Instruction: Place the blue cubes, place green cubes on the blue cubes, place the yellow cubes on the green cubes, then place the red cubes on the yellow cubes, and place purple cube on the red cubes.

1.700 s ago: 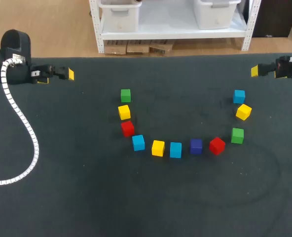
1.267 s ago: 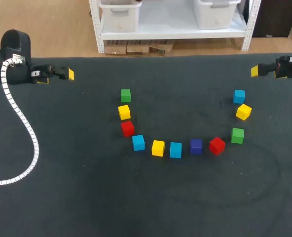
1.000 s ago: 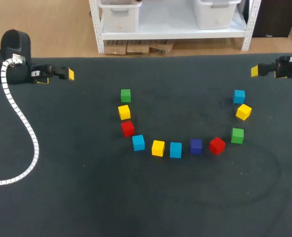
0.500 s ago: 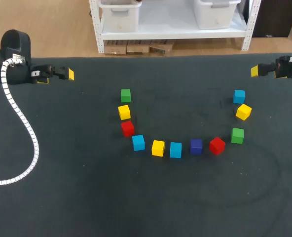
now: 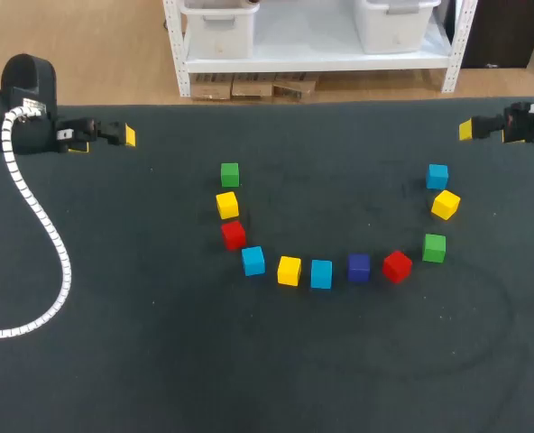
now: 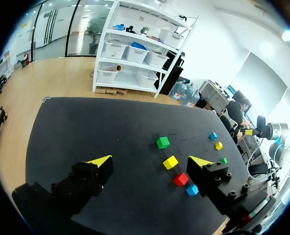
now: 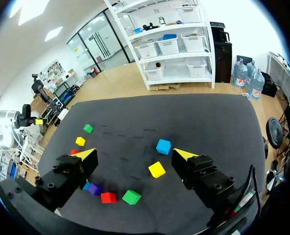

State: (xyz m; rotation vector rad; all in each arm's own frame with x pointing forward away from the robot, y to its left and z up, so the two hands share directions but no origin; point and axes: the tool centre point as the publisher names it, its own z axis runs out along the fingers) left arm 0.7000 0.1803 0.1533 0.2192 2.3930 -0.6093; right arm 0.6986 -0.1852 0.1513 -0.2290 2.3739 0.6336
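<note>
Blue cubes (image 5: 253, 261) sit unstacked in a loose U of mixed cubes at the middle of the table (image 5: 114, 361). Risk: the near row is packed tight, so wide fingers dropping on a blue one could shove the yellow cube (image 5: 289, 270) beside it. Left arm (image 5: 28, 95) raised at the far left edge, right arm (image 5: 529, 122) at the far right corner. Left gripper (image 6: 150, 161) and right gripper (image 7: 135, 153) gape wide, empty.

Black table (image 5: 114, 361), matte top, evenly lit.

Eleven cubes (image 5: 321, 273), five colours
</note>
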